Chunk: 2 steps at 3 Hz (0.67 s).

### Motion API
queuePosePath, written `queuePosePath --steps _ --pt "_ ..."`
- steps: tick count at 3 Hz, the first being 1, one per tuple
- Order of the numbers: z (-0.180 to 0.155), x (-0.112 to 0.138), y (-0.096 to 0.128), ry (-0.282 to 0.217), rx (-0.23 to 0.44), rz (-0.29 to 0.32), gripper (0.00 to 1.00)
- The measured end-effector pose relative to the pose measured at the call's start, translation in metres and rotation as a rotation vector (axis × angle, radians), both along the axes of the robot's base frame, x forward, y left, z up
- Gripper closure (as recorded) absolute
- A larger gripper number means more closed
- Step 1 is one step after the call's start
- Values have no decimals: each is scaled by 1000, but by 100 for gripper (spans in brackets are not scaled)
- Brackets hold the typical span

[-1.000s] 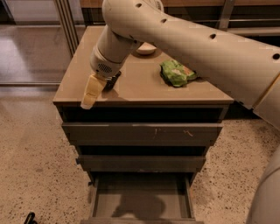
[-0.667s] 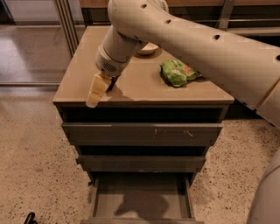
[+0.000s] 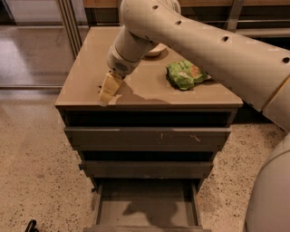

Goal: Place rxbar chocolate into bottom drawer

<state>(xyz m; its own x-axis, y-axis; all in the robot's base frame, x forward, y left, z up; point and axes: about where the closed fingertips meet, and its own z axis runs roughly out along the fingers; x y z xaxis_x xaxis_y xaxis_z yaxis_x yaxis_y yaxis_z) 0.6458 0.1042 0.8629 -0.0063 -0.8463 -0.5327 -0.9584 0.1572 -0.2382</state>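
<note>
Hand (image 3: 108,88): drifting along the desk (image 3: 81,72) front edge toward the green bag (image 3: 185,74), now sitting well left of it; whether it is gripping cannot be told

rxbar chocolate: cannot be made out; where it is, inside the hand or not, cannot be told

bottom drawer (image 3: 172,204): standing open below the bag, awaiting delivery

my arm (image 3: 213,45) comes in from the right edge and runs up and leftward across the view, thick and pale, bending at the elbow (image 3: 140,13) near the top. from there it drops to my wrist (image 3: 121,63). my gripper (image 3: 108,89) hangs just below the wrist, left of centre, tilted down and slightly leftward. part of my body (image 3: 272,190) fills the lower right corner.
</note>
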Motion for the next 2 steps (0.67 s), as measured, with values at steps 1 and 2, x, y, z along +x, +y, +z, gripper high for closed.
queuePosePath --steps 1,2 --pt "-4 9 -7 -21 8 1 0" --pt "-9 14 -12 -67 86 20 0"
